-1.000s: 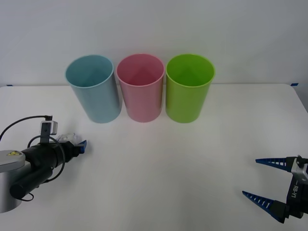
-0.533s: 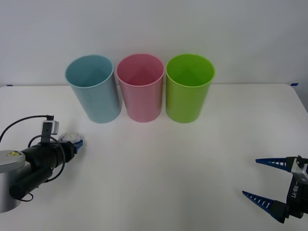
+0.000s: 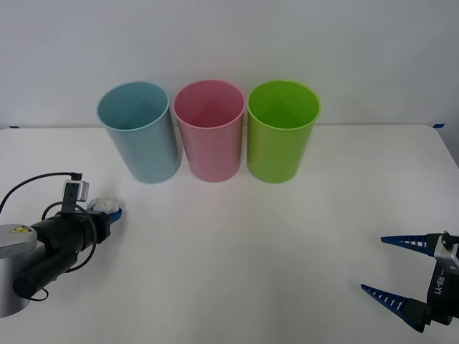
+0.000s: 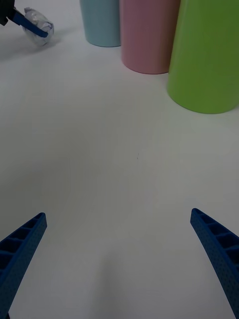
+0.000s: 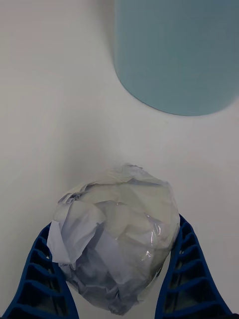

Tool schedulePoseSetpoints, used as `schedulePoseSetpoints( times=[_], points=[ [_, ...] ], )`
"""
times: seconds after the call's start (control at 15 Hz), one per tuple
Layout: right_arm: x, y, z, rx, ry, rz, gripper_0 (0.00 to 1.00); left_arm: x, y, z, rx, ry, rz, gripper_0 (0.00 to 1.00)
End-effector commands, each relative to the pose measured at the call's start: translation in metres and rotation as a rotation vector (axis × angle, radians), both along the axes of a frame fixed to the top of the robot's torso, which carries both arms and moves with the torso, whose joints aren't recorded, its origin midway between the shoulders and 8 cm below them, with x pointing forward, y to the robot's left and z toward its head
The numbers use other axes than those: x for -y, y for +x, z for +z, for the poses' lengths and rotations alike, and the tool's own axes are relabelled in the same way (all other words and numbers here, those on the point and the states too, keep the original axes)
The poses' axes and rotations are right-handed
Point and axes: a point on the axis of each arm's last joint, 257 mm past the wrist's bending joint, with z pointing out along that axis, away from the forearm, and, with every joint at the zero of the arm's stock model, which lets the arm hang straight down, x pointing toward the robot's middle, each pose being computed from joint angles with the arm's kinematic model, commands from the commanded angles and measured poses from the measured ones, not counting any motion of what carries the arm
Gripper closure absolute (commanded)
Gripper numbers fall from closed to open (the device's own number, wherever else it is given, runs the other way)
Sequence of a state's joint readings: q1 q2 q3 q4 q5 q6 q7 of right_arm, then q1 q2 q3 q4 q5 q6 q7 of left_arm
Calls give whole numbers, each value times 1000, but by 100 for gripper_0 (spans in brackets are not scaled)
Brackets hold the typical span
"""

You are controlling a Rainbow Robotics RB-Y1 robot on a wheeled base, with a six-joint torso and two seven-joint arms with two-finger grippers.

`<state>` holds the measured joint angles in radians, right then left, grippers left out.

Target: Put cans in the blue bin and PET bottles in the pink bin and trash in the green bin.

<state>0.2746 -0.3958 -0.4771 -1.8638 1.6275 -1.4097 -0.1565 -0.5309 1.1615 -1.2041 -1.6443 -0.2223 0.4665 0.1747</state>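
Note:
The trash (image 5: pixel 117 234), a crumpled whitish-silvery ball, sits between the blue ribbed fingers of my left gripper (image 5: pixel 114 227), which is shut on it. In the front view the trash (image 3: pixel 106 204) and left gripper (image 3: pixel 110 211) are at the table's left, low at the surface, in front of and left of the blue bin (image 3: pixel 140 132). The pink bin (image 3: pixel 210 132) and green bin (image 3: pixel 282 132) stand upright in a row to its right. My right gripper (image 3: pixel 373 264) hangs open near the front right corner with nothing between its fingers.
The white table (image 3: pixel 244 244) stretches bare between the two arms and in front of the bins. The right wrist view shows the green bin (image 4: pixel 204 60), pink bin (image 4: pixel 147 35) and blue bin (image 4: pixel 102 22), with the trash (image 4: pixel 39 34) far off.
The left gripper's fingers have drawn in around the trash. The right arm has not moved.

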Motion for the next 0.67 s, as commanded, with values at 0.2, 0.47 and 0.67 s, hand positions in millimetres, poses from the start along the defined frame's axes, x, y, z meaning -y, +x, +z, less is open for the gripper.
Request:
schedulePoseSetpoints(
  times=[0.2, 0.47, 0.67],
  points=[
    [0, 0, 0, 0, 0, 0, 0, 9, -5, -2, -14, -19, -56, 100],
    [0, 0, 0, 0, 0, 0, 0, 12, -20, -5, -30, -54, -131, 100],
    [0, 0, 0, 0, 0, 0, 0, 19, -23, 8, 20, -88, -238, 100]
  ],
)
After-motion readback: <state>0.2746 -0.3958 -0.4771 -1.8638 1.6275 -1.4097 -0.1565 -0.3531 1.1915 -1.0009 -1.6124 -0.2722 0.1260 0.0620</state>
